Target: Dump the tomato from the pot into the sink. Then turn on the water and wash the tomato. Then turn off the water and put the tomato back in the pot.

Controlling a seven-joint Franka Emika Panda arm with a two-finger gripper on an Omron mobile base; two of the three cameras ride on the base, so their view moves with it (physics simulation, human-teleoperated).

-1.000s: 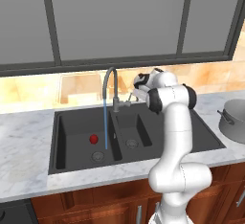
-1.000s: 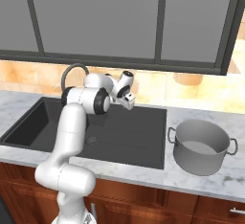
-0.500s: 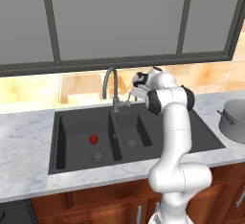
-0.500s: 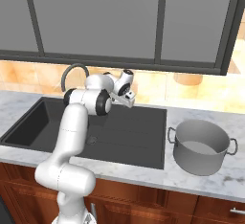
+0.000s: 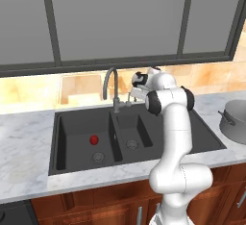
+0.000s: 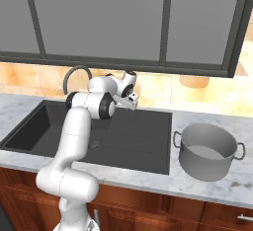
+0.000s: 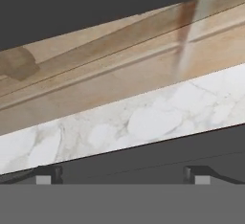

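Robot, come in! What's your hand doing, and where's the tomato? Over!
Gripper open, empty, up by the faucet. Tomato in the sink's wide basin. Pot on the counter, empty. Nothing in the way.

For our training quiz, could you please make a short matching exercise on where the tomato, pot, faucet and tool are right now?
Things:
1. tomato
2. pot
3. faucet
4. tool

Places or states:
A. on the marble counter beside the sink
B. open, by the faucet
C. in the wide basin
D. rising behind the basin divider

Pairs: 1-C, 2-A, 3-D, 4-B
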